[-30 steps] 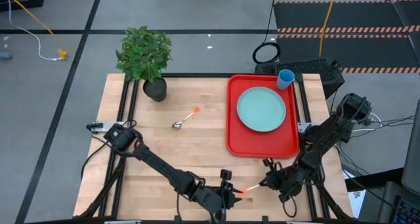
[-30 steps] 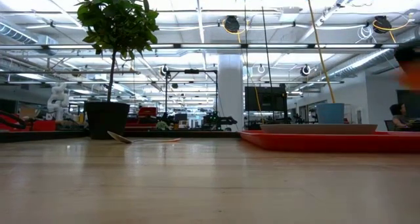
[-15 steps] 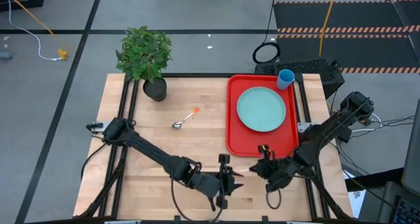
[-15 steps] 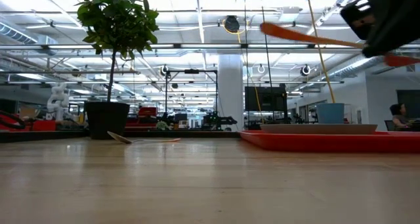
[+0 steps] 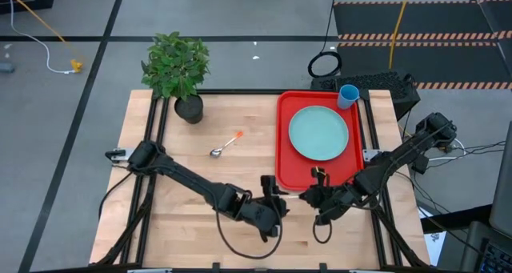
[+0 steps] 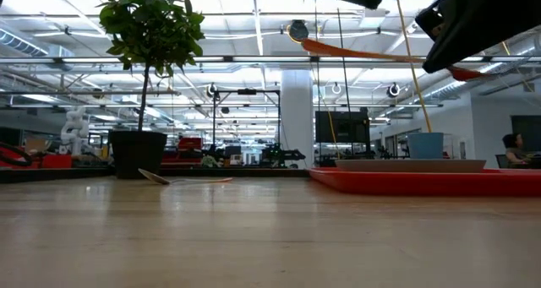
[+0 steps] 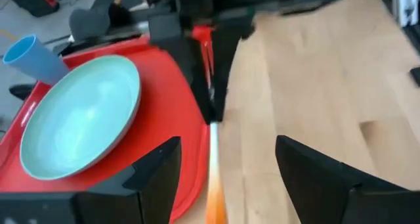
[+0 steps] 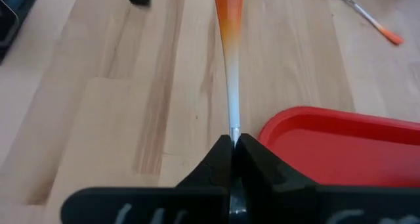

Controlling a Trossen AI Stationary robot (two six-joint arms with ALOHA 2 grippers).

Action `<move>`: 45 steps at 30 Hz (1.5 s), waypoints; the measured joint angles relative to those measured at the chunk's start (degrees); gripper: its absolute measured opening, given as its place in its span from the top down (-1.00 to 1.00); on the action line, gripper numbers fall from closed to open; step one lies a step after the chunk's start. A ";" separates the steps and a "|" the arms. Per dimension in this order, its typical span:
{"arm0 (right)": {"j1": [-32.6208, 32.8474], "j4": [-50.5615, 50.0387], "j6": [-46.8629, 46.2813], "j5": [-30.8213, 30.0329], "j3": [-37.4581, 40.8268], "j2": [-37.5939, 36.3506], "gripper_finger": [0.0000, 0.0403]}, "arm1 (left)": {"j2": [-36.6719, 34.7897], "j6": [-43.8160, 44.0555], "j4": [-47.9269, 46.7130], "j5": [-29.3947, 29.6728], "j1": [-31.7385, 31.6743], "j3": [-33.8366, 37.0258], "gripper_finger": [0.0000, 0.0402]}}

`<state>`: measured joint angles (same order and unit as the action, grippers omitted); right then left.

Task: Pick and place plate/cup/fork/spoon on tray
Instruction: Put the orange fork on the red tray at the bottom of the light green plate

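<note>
Orange-handled metal fork point(image 8: 229, 60): tines hidden inside the right gripper's point(image 8: 234, 148) closed black fingers; handle end cut off by the right wrist view's edge. In the left wrist view the handle blurs. In the high view the fork is too small to make out.

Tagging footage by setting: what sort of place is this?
Probably an open-plan robotics lab or workshop. Behind the wooden table the low view shows a large hall with ceiling strip lights, monitors and equipment racks; cables run over the floor.
</note>
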<state>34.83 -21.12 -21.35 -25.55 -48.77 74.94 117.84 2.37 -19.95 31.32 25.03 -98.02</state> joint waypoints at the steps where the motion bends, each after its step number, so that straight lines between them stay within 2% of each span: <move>1: 0.00 0.38 0.00 -0.01 -0.02 0.00 0.99 | 0.00 0.48 0.10 -0.01 -0.26 0.32 -0.23; 6: 0.00 0.44 0.01 -0.26 -0.02 0.00 0.99 | 0.17 2.16 0.42 -0.88 -2.07 1.31 -0.14; 10: 0.00 0.45 1.23 -1.82 -0.02 0.00 0.99 | 0.66 2.90 1.99 -5.20 -3.65 2.07 -0.01; 17: 0.00 0.34 1.71 -1.74 -0.02 0.00 0.99 | 2.95 1.62 10.61 -8.27 -5.18 4.17 0.17; 25: 0.02 0.30 1.71 -1.74 -0.02 0.00 0.99 | 3.08 1.40 10.26 -10.64 -6.00 4.30 0.29; 37: 0.02 2.17 2.73 -1.72 -0.02 0.00 0.99 | 3.06 1.85 10.79 -10.81 -6.31 5.35 0.59; 45: 0.02 2.22 2.76 -1.75 -0.02 0.00 0.99 | 3.06 2.13 10.76 -10.78 -6.31 5.35 0.88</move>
<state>34.85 -18.90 -18.60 -27.30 -48.80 74.94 120.90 4.51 -9.19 20.54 18.72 -92.66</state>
